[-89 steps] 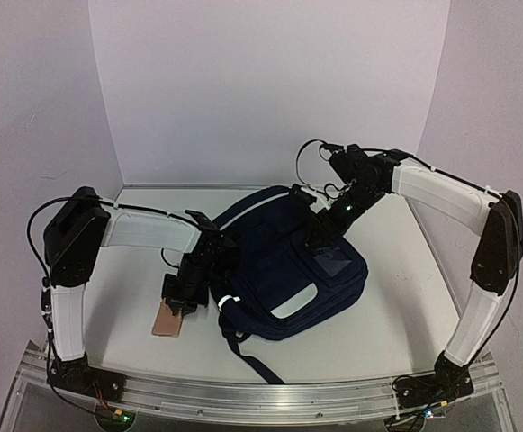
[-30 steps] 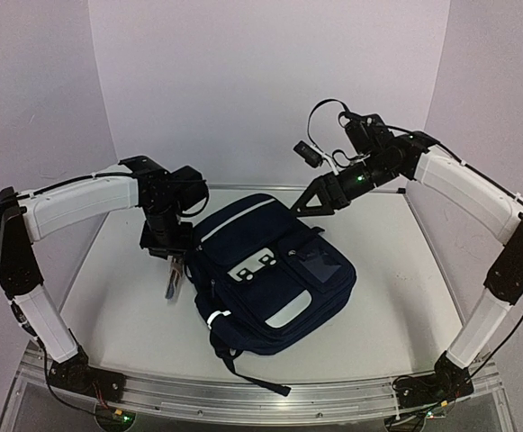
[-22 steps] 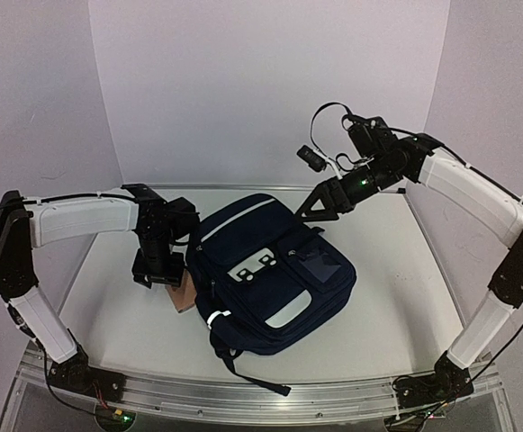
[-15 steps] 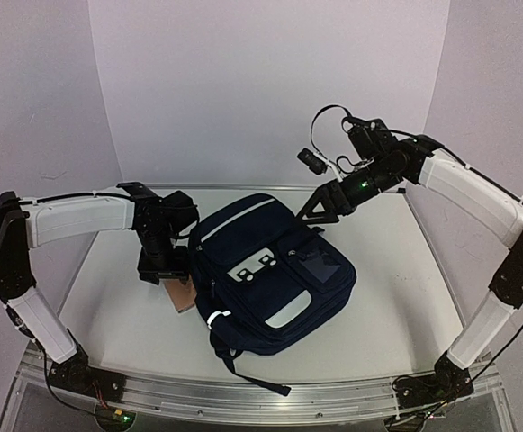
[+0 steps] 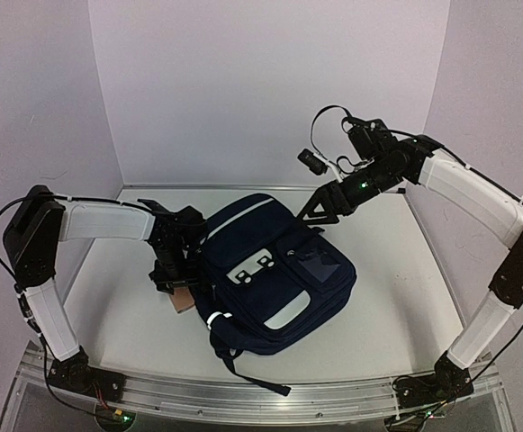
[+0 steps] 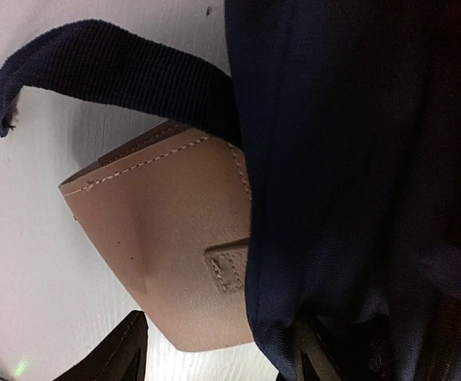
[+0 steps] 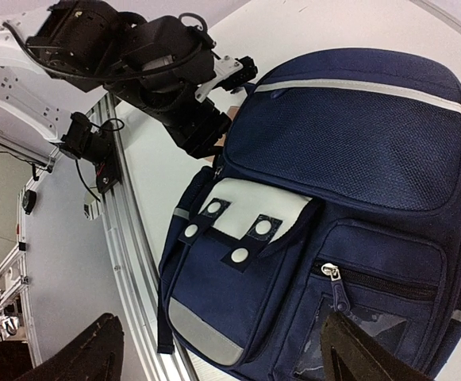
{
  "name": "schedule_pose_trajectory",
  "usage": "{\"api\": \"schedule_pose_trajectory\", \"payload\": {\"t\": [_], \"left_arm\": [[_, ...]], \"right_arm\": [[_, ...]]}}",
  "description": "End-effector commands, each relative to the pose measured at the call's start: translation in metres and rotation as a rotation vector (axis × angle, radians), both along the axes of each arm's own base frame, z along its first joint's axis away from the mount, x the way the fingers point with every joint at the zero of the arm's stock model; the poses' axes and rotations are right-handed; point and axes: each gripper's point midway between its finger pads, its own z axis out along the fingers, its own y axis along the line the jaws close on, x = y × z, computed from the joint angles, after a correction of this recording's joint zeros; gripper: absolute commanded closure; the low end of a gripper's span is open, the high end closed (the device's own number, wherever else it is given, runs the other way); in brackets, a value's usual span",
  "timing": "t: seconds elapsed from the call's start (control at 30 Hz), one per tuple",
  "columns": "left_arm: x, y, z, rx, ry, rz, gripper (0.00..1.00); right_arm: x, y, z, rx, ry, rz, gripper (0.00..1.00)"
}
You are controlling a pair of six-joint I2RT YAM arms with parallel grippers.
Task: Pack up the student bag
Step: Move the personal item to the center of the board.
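The student bag (image 7: pixel 357 159) lies face up, hogging most of the frame, white flap (image 7: pixel 254 210) with four snaps on its front. Left arm (image 7: pixel 135 55) is right at the bag's side, and the right gripper (image 7: pixel 218 325) hangs above the bag, fingers spread wide.

Pouch (image 5: pixel 183 300) — left of student bag (image 5: pixel 279 270)

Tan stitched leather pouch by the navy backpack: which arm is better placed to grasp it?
Left. The left gripper is open over the tan leather pouch; the right gripper hovers above the navy fabric backpack's far side.
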Motion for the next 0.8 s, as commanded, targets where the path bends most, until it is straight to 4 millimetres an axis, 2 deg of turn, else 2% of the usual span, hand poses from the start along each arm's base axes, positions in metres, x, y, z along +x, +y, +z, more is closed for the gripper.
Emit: {"api": "schedule_pose_trajectory", "payload": {"t": [0.0, 0.2, 0.3, 0.43, 0.53, 0.6, 0.77], "left_arm": [[-0.021, 0.033, -0.017, 0.049, 0.077, 0.005, 0.41], [-0.048, 0.055, 0.0, 0.087, 0.116, -0.138, 0.43], [-0.056, 0.054, 0.012, 0.043, 0.112, -0.19, 0.4], [-0.045, 0.032, 0.046, -0.117, -0.022, -0.19, 0.38], [-0.032, 0.024, 0.065, -0.203, -0.115, -0.128, 0.38], [-0.026, 0.024, 0.063, -0.221, -0.124, -0.066, 0.38], [-0.023, 0.03, 0.028, -0.141, -0.041, 0.024, 0.43]], "right_arm": [[-0.003, -0.004, 0.014, 0.009, -0.057, 0.0, 0.15], [-0.003, -0.004, 0.012, 0.004, -0.054, 0.002, 0.15], [-0.002, -0.003, 0.011, 0.003, -0.049, 0.004, 0.15], [-0.001, -0.002, 0.009, 0.002, -0.044, 0.006, 0.15], [0.001, -0.001, 0.008, 0.002, -0.039, 0.007, 0.15], [0.001, 0.0, 0.008, 0.003, -0.036, 0.007, 0.15], [0.006, 0.003, 0.008, 0.003, -0.038, 0.002, 0.15]]}}
